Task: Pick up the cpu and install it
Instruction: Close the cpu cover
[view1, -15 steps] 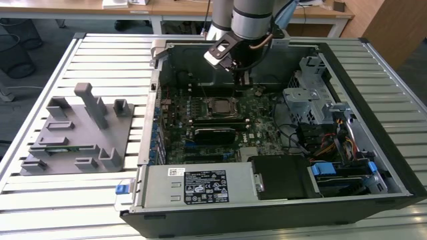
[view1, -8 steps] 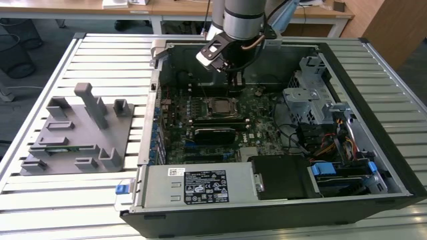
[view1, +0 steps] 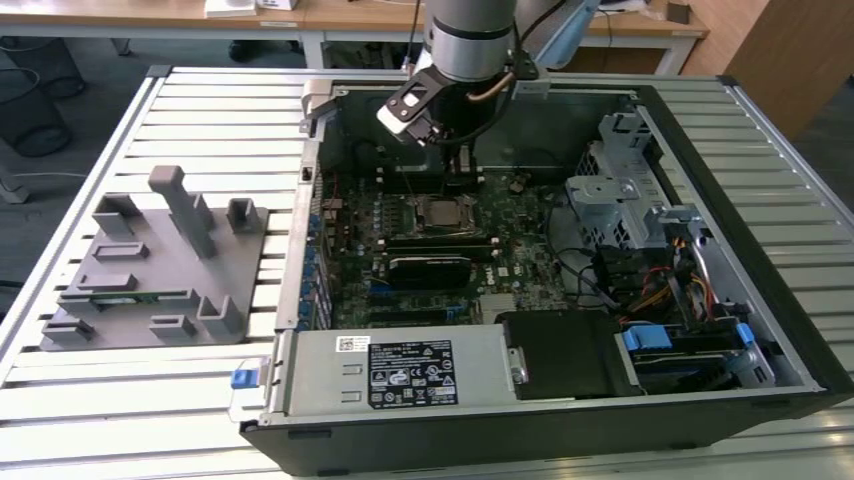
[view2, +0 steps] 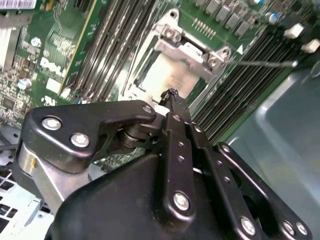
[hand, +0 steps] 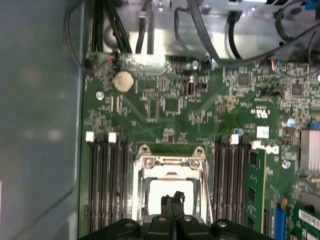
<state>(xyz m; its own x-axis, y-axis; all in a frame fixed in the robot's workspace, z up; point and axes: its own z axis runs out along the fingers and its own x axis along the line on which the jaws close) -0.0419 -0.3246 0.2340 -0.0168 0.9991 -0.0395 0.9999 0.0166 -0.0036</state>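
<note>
First wrist view: the hand (hand: 172, 198), fingers pinched together, hides part of the cpu (hand: 155, 192) in its socket (hand: 170, 161).

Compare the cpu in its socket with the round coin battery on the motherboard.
The cpu is square; the coin battery is round. The cpu lies inside a metal socket frame, right under the gripper; the coin battery sits apart from it, nearer the board's cabled edge. Both lie flat on the green motherboard.
</note>
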